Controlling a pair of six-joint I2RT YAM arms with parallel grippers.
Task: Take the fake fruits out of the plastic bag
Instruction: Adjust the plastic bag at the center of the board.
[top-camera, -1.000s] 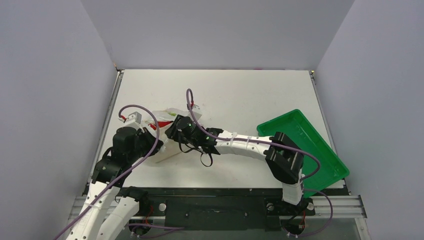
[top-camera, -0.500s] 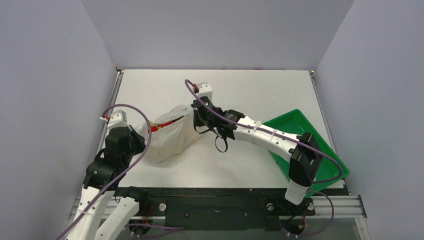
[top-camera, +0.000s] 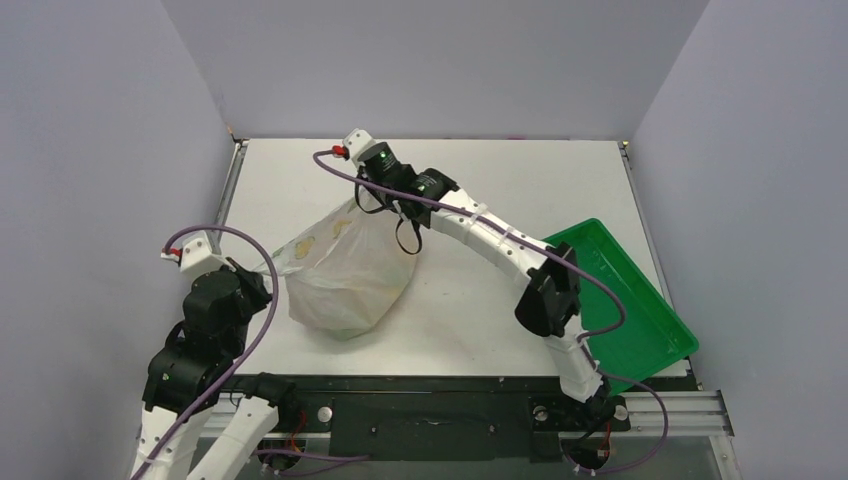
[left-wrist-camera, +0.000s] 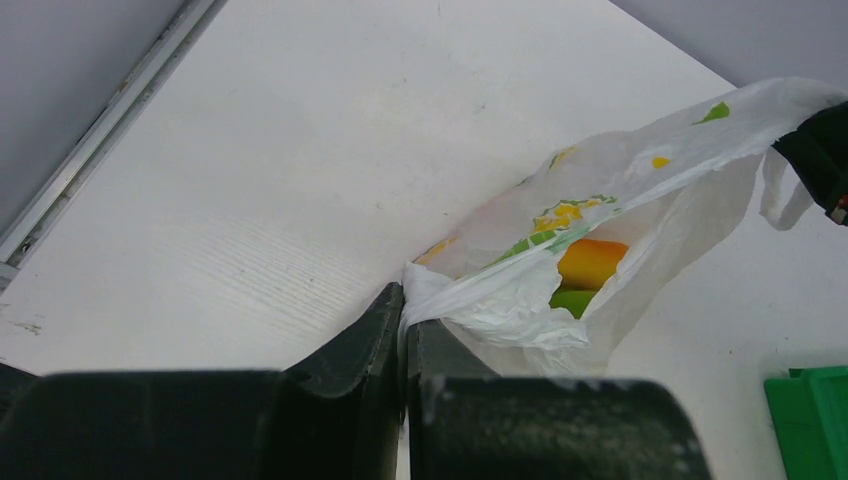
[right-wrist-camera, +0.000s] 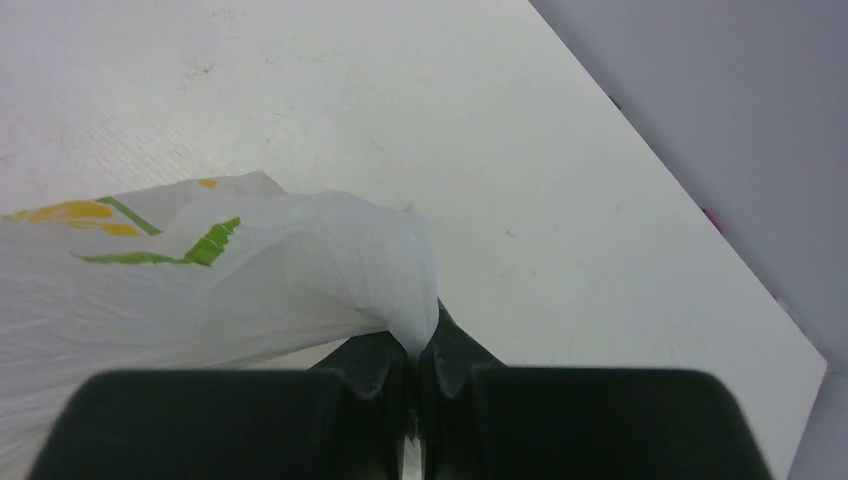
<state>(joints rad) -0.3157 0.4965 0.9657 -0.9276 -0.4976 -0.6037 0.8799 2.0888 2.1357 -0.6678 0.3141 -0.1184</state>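
The translucent white plastic bag (top-camera: 345, 280) hangs stretched between both arms over the table's left middle. My left gripper (left-wrist-camera: 408, 318) is shut on the plastic bag (left-wrist-camera: 620, 215) at its near-left edge. My right gripper (right-wrist-camera: 414, 352) is shut on the plastic bag (right-wrist-camera: 230, 275) at the far top corner, raised above the table. Through the bag's mouth in the left wrist view I see fake fruits: an orange-yellow piece (left-wrist-camera: 590, 262) above a green one (left-wrist-camera: 572, 300). From the top view the fruits are hidden behind the film (top-camera: 385, 285).
A green rectangular tray (top-camera: 640, 300) lies at the right, partly under the right arm's elbow. The table's left rail (left-wrist-camera: 90, 165) runs close beside the left arm. Grey walls enclose the table on three sides.
The right gripper closed on the bag's far edge and lifted it up and toward the back. The left arm pulled back toward the near left, so the bag now hangs stretched and bulging.
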